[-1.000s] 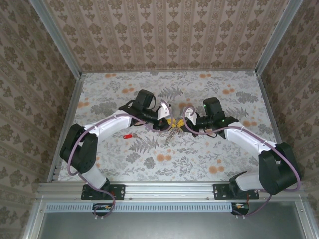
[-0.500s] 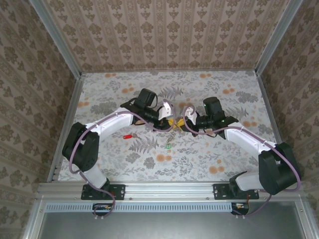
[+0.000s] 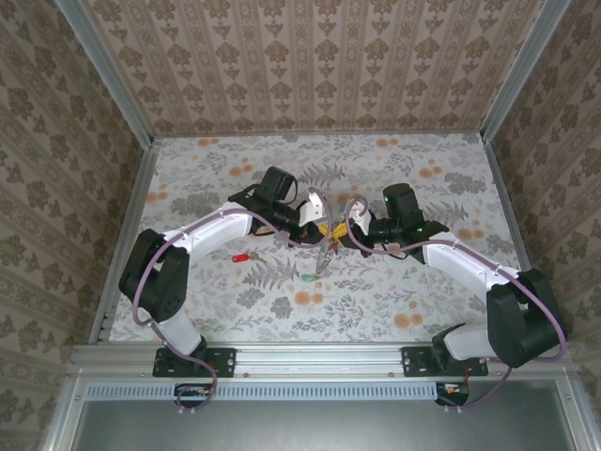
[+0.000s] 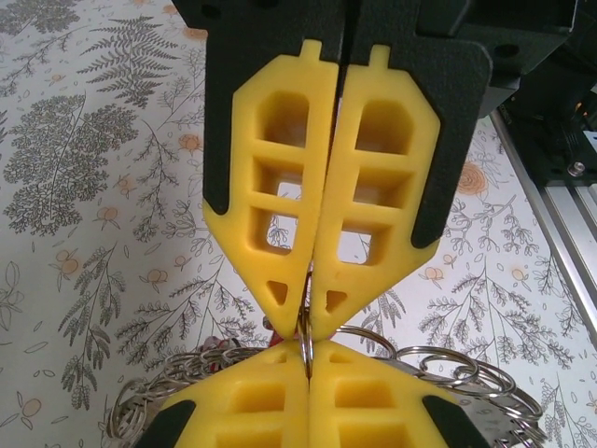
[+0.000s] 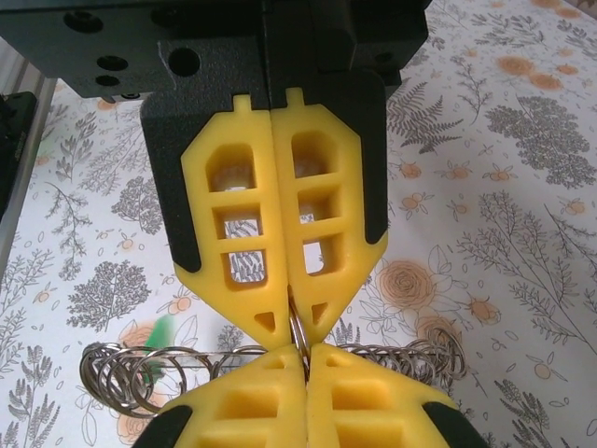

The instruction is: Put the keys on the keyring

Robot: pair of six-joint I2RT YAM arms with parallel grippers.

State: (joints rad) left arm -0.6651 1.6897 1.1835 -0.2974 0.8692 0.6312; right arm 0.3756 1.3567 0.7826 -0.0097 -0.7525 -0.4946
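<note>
- While the left gripper (image 4: pixel 306 319) has its yellow fingers pressed flat together, a thin wire ring of the keyring (image 5: pixel 112 373) is nipped at their very tips. It is therefore clamped on the keyring, not closed on nothing.
- The right gripper (image 5: pixel 297 325) meets it tip to tip, its fingers likewise closed with a wire ring caught at the point where they meet.
- Two pinches set this close together look meant to steady one ring, or to prise its coils apart, so that a key can be fed on. That is my reading of the pose.
- The rest of the keyring spills out as overlapping loops to either side behind the fingers, held up off the table (image 3: pixel 423 301). From above, a strand of it hangs down between the two grippers.
- The red key (image 3: pixel 240 256) lies on the patterned cloth beside the left forearm, well apart from the keyring and plainly not threaded.
- The green key (image 3: pixel 309 277) sits near the lower end of the hanging strand. I cannot tell whether it is on the strand or lying on the cloth below it.
- The pinch itself is buried between the four fingertips, so it is unclear whether both grippers hold the same ring or neighbouring ones.
- In each wrist view the camera's own gripper is cut off by the bottom edge.
- A green smear beside the loops in the right wrist view is too blurred to read.
- The other red key and the blue one I cannot make out.
</note>
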